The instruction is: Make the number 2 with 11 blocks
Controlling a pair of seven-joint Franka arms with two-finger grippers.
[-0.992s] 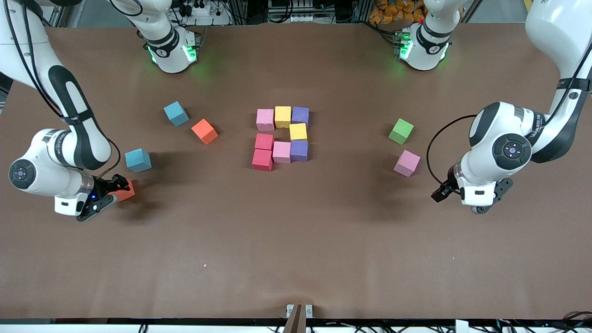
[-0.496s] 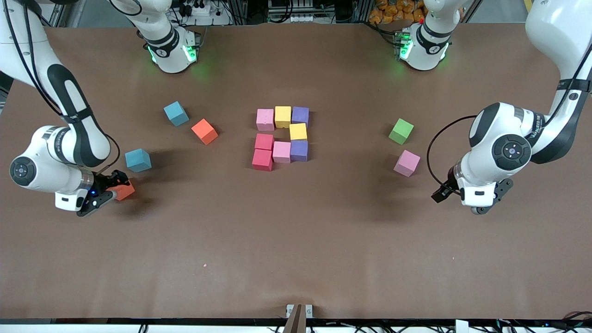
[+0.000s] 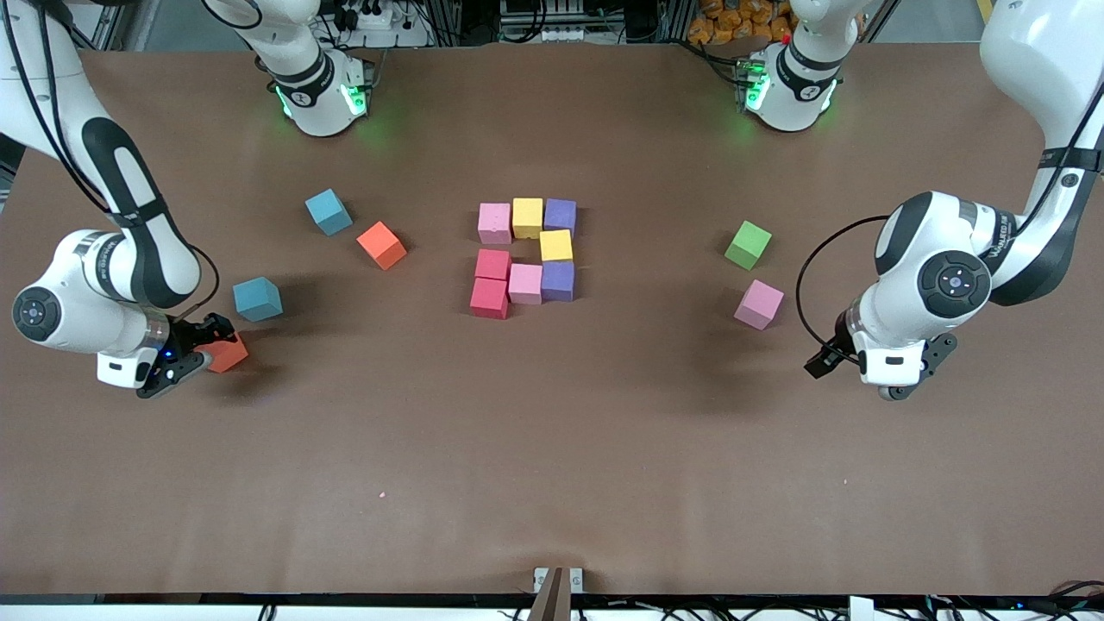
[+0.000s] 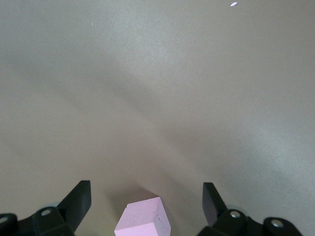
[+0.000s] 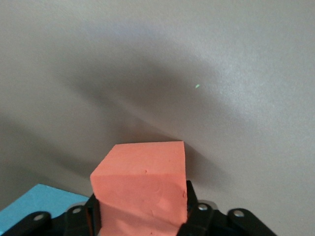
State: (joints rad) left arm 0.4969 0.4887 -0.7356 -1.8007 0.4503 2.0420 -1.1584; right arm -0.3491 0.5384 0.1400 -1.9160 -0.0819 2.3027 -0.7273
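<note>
Blocks (image 3: pixel 524 256) of pink, yellow, purple and red sat pressed together mid-table, eight in all, forming a partial numeral. The right gripper (image 3: pixel 200 347), low at the right arm's end of the table, was closing its two fingers on the sides of an orange-red block (image 3: pixel 229 354), which filled the space between the jaws in the right wrist view (image 5: pixel 142 189). Just beside that gripper, farther from the front camera, lay a light-blue cube (image 3: pixel 257 298), a corner of which showed at the edge of the right wrist view (image 5: pixel 34 201). Farther still from the gripper, toward the bases, a second light-blue cube (image 3: pixel 329 211) and an orange block (image 3: pixel 381 245) lay near each other, between the gripper and the central cluster.

At the left arm's end of the table the left gripper (image 3: pixel 897 379) hung over bare tabletop, its jaws spread wide and holding nothing, the arm waiting. A lone pink block (image 3: pixel 759 304) lay near it on the cluster's side, showing between the parted fingers (image 4: pixel 78 201) in the left wrist view (image 4: pixel 143 219) without touching either. A green block (image 3: pixel 748 244) sat just beside the pink one, farther from the front camera and farther from the gripper. Both stood well apart from the cluster on the brown table (image 3: pixel 552 466).
</note>
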